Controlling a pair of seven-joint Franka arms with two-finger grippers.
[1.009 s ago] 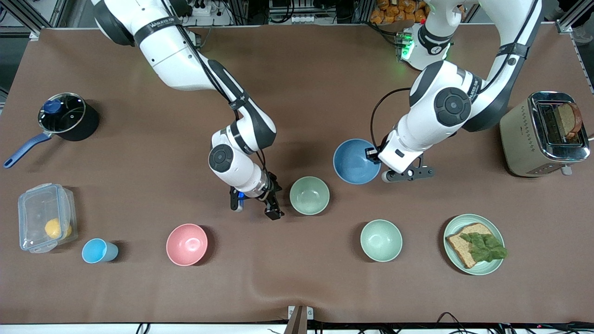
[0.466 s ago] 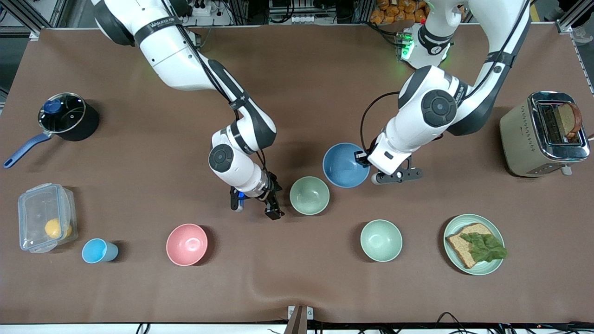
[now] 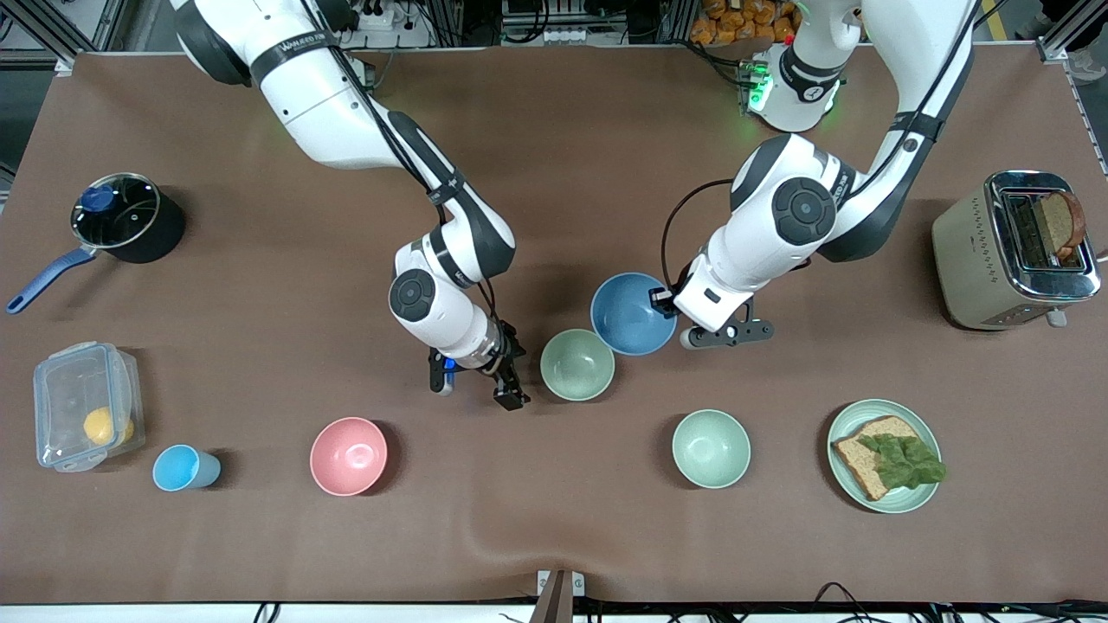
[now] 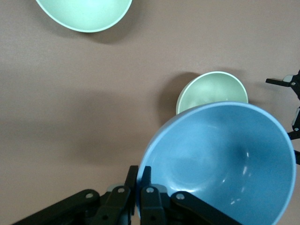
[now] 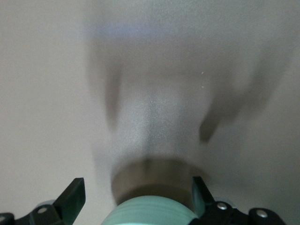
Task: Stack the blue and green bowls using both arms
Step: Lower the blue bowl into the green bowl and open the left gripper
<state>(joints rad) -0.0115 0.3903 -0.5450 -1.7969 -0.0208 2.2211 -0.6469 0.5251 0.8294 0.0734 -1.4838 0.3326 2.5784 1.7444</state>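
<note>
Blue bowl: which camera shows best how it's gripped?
The left wrist view: the left gripper is shut on the blue bowl's rim, with the green bowl partly covered under it. The front view shows the bowl whole, but the arm hides the grip. The right wrist view doesn't show it.

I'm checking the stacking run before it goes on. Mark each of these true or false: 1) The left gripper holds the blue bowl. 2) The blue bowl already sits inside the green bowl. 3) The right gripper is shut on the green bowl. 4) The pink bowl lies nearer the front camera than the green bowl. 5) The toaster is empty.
1) True: the left gripper is shut on the blue bowl's rim.
2) False: it is held in the air, only partly over the green bowl.
3) False: the right gripper is open beside it.
4) True: the pink bowl lies lower in the front view.
5) False: the toaster holds bread.
</note>
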